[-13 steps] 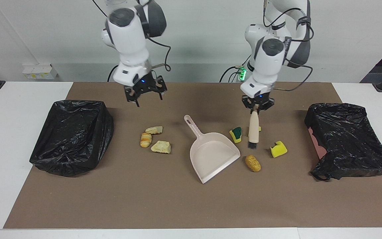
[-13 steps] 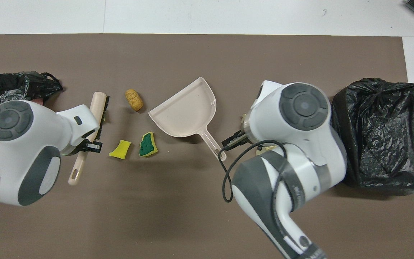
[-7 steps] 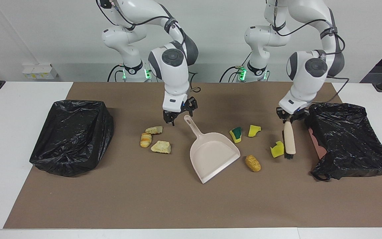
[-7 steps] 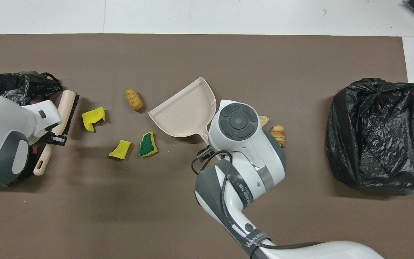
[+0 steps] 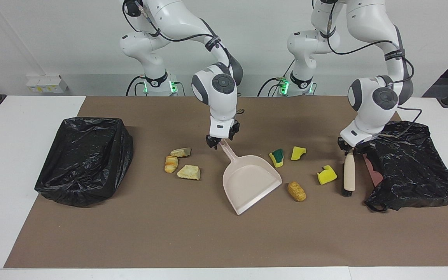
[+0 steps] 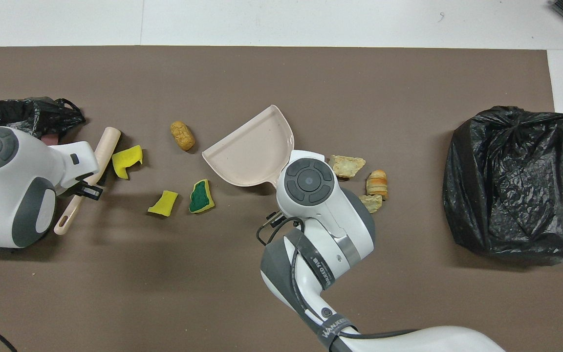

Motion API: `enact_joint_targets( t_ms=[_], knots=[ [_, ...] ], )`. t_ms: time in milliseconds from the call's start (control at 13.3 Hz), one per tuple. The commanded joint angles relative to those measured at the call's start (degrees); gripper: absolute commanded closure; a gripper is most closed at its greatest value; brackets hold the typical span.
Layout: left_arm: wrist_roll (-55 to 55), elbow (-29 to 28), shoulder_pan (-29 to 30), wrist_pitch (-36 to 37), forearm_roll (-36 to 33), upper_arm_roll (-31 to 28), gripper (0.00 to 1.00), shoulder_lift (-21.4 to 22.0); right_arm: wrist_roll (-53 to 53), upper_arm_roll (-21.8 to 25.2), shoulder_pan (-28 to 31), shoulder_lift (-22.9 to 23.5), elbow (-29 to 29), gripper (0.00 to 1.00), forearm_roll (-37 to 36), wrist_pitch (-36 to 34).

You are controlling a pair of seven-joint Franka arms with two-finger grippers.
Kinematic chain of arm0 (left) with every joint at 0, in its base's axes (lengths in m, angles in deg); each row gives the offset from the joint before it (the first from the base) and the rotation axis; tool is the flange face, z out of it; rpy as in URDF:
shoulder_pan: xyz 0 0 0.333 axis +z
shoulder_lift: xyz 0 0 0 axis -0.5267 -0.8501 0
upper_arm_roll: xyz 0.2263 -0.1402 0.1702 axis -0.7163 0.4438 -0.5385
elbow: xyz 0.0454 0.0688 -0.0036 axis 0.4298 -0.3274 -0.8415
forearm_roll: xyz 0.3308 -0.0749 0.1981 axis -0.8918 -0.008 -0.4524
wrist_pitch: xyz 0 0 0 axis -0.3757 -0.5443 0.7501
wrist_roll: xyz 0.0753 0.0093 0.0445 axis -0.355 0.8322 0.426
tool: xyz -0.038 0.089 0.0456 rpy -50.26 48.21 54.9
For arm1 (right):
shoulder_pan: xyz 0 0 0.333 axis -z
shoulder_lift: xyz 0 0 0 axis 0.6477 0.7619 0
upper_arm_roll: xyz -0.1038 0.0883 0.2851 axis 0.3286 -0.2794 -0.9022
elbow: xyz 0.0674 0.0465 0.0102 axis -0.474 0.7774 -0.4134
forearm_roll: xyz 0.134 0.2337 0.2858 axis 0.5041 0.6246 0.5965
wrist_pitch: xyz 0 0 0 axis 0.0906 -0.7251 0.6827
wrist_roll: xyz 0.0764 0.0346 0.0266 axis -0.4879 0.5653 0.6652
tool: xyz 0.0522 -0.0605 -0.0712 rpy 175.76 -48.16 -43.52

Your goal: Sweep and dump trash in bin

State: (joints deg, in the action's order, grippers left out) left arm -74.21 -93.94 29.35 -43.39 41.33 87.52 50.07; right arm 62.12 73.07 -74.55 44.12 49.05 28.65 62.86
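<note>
Left tool (image 5: 351,151): clamped on the handle of the brush (image 5: 349,173), which is held roughly level just over the mat, head pointing away from the robots, just beside the black bag (image 5: 410,163) at the left arm's end of the desk
Right tool (image 5: 217,142): down at the handle tip of the dustpan (image 5: 247,177); its fingers stand at either side of the handle, whether they grip it I cannot tell; in the overhead view the wrist hides it
Dustpan: flat on the brown mat (image 5: 208,237) at mid-desk, handle toward the robots, mouth pointing away from them, nothing in it
Trash, sponge pieces: a green-and-yellow one (image 5: 276,157) and a yellow one (image 5: 298,153) beside each other, between dustpan and brush; another yellow one (image 5: 326,175) near the brush head
Trash, brown lump (image 5: 296,191): on the mat just beside the dustpan's mouth, farther from the robots than the sponges
Trash, bread-like chunks: three in a loose cluster (image 5: 179,163) beside the dustpan, toward the right arm's end
Second black bag (image 5: 86,159): at the right arm's end, well apart from the chunks
Desk (image 5: 10,128): white, showing around the mat
</note>
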Motion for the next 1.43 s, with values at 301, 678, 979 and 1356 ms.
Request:
enact_joint_targets(
  t_ms=[301,678,979,1356],
  knots=[
    [1.68,2.44,-4.33,-5.26,2.75,-0.41,1.0,-1.17,8.22,-0.17,0.77,0.24,-2.0,1.0,-0.95,0.63],
    [8.34,12.13,-7.05,-4.3,1.88,-0.41,1.0,-9.44,25.12,0.26,3.77,-5.19,-1.92,1.0,-1.2,-4.89],
    [18.17,10.73,-9.25,0.52,2.05,-0.58,1.0,-8.3,40.87,0.44,5.79,-13.28,4.03,1.0,-3.48,-12.39],
    [36.97,8.88,-8.46,0.71,2.14,-0.41,1.0,-7.16,44.85,0.18,4.22,-17.25,13.46,1.0,-4.72,-7.91]
  ],
)
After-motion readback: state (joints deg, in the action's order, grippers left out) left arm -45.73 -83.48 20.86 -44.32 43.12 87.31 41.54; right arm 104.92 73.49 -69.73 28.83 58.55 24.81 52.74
